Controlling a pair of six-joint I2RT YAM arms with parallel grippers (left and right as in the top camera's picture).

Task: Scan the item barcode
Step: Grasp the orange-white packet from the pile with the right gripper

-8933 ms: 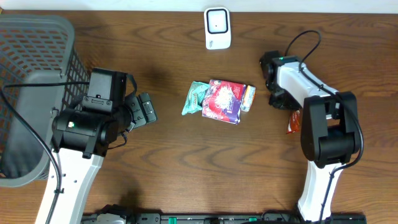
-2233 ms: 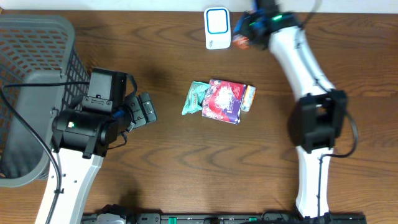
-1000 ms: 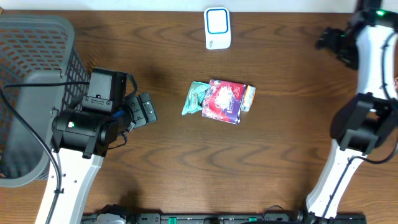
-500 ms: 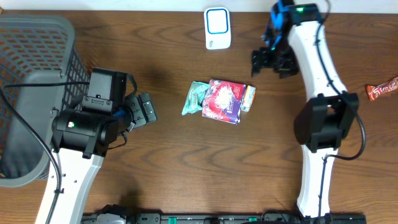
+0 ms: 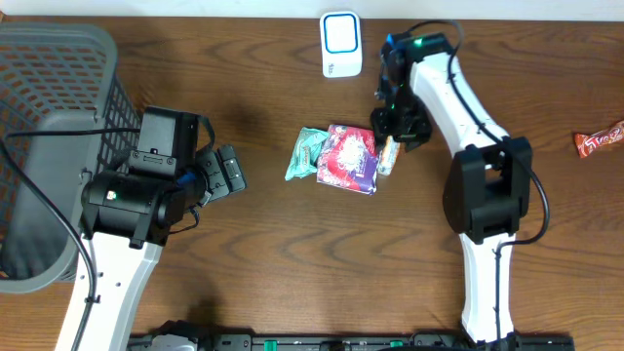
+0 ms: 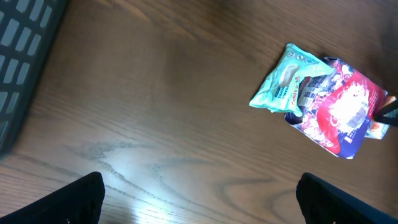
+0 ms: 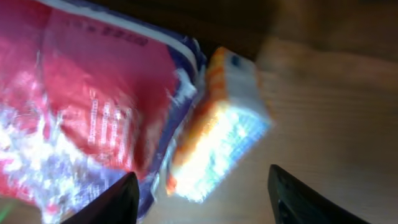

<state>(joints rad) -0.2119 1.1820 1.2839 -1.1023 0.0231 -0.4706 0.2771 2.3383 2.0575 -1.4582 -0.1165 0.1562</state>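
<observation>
Overhead, the right end effector [image 5: 395, 135] is seen over the orange packet [image 5: 388, 156], beside the red pouch [image 5: 346, 156] on the desk [image 5: 292, 273]. In the left wrist view, the left end effector [image 6: 205, 199] is spread wide. In the right wrist view, the packet [image 7: 217, 130] is framed between parted fingers [image 7: 118, 199], untouched.

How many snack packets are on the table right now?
4. Mid-table cluster: teal packet, red-purple pouch overlapping it, orange-white packet at the pouch's right edge. A red wrapper lies apart near the table's right edge. Others may hide under the pile.

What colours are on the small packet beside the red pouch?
Orange and white small packet; right wrist view.
</observation>
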